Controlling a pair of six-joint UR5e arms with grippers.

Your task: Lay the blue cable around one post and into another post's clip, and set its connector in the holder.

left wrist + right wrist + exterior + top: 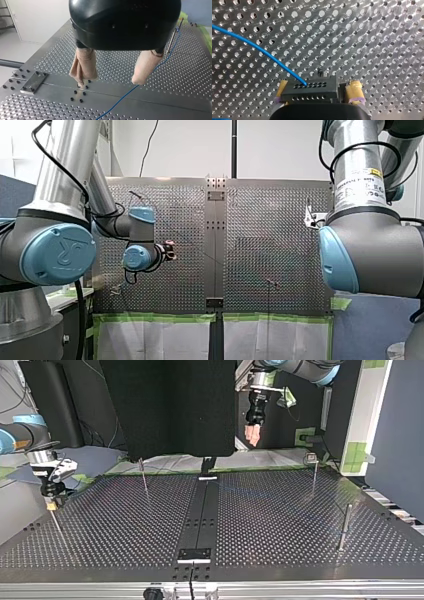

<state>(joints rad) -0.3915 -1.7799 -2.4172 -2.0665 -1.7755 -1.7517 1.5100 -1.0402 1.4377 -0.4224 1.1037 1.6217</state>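
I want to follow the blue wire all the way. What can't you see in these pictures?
Right wrist view: the black connector hides what lies under it.
Left wrist view: a beige finger covers part of the blue cable; the edge cuts it short.
Front view: the cable is too thin to follow.

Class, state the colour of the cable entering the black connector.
Blue cable; right wrist view shows it best.

We see bright, even light. Glare rings the table's (374,37) holes; the top view's panel (170,405) is dark.
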